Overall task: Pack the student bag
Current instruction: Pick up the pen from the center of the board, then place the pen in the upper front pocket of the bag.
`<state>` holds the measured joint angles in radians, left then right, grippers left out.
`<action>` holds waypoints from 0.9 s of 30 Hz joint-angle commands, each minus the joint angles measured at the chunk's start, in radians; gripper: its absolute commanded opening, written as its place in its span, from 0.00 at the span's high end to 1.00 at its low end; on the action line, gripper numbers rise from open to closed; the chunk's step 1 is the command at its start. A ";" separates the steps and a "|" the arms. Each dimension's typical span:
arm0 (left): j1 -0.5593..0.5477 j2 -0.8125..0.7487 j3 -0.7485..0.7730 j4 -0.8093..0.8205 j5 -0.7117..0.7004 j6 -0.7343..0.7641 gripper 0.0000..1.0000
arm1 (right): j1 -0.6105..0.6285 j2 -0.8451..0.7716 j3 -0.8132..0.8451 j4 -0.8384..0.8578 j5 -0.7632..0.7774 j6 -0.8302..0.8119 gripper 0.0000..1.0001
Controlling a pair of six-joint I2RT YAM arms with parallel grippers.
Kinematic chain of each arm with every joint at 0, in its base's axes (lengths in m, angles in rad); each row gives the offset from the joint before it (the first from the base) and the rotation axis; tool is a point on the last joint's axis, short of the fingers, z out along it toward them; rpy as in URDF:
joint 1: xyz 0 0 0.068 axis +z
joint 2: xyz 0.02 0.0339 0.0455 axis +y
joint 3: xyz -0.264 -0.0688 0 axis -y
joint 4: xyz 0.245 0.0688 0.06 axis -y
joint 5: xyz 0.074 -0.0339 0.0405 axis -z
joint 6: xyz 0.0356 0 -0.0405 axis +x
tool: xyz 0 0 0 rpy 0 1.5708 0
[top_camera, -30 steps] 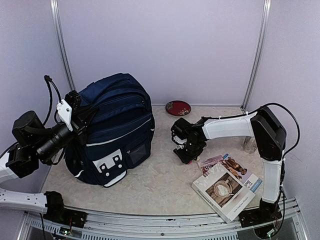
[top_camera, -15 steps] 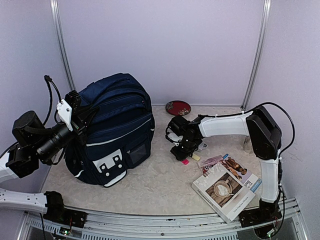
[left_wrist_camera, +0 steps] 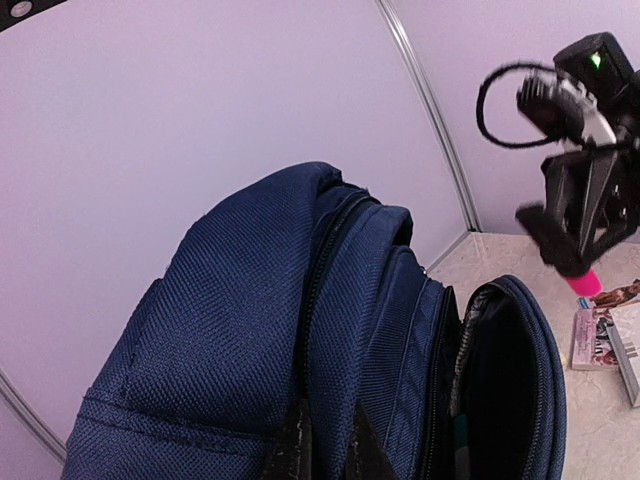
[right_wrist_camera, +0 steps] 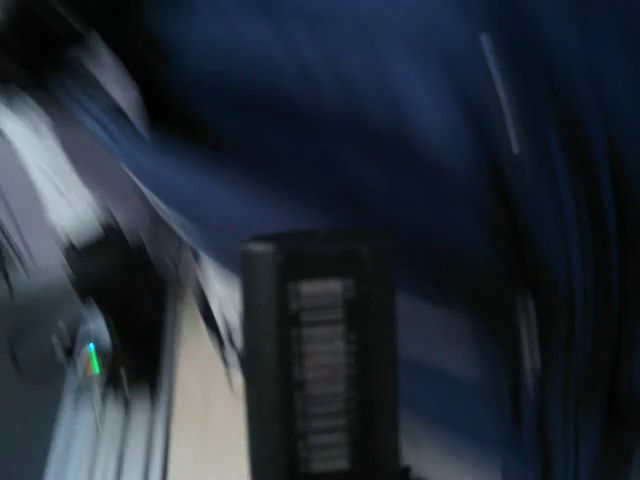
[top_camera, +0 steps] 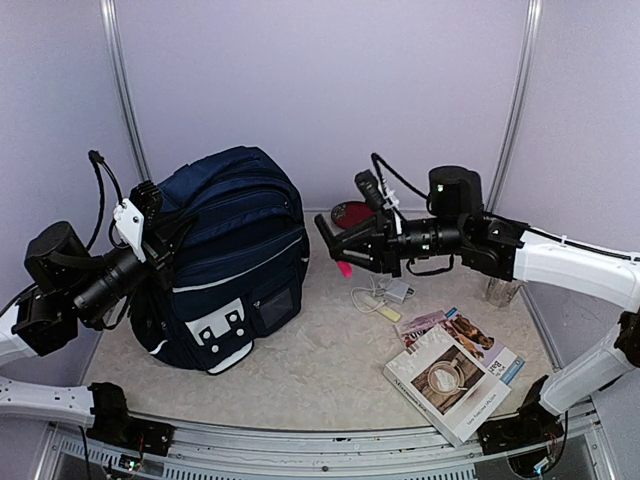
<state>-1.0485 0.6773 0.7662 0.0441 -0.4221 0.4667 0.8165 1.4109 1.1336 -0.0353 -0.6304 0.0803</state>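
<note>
The student bag (top_camera: 235,250) stood upright on the left part of the table (top_camera: 310,370), its front panel with the white patch facing near and right. The left gripper (left_wrist_camera: 327,450) was at the bag's upper left side, jaws drawn tight and pinching a fold of the navy fabric beside a zip line. In the left wrist view, one front compartment (left_wrist_camera: 500,380) gaped open, dark inside, with a pale lining edge showing at its mouth.

The right gripper (top_camera: 338,250) was raised off the table, to the right of the bag and apart from it, fingers pointed left toward the bag's upper front. Its jaws stood narrow, clamped on a small pink object (top_camera: 345,268) that projected below the fingertips. The right wrist view was blurred; only blue fabric filling the frame could be made out.

On the table right of the bag lay a white charger with cable (top_camera: 385,295), and nearer, a book (top_camera: 445,385). A red dish (top_camera: 355,213) sat at the far edge.
</note>
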 commanded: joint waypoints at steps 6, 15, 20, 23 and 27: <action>0.008 -0.001 -0.002 0.055 0.025 -0.040 1.00 | 0.118 0.123 0.222 0.473 -0.123 -0.113 0.96; 0.009 -0.004 -0.002 0.056 0.028 -0.040 1.00 | 0.188 0.343 0.531 0.082 0.085 -0.407 0.96; 0.011 -0.008 -0.004 0.056 0.028 -0.040 1.00 | 0.188 0.364 0.568 -0.074 0.121 -0.462 0.73; 0.010 -0.006 -0.004 0.058 0.028 -0.040 1.00 | 0.187 0.358 0.577 -0.114 0.162 -0.447 0.38; 0.010 -0.002 -0.004 0.056 0.028 -0.041 1.00 | 0.188 0.328 0.593 -0.131 0.164 -0.398 0.26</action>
<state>-1.0439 0.6762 0.7662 0.0437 -0.4217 0.4538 1.0042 1.7748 1.6936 -0.1020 -0.5018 -0.3466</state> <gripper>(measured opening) 0.059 0.719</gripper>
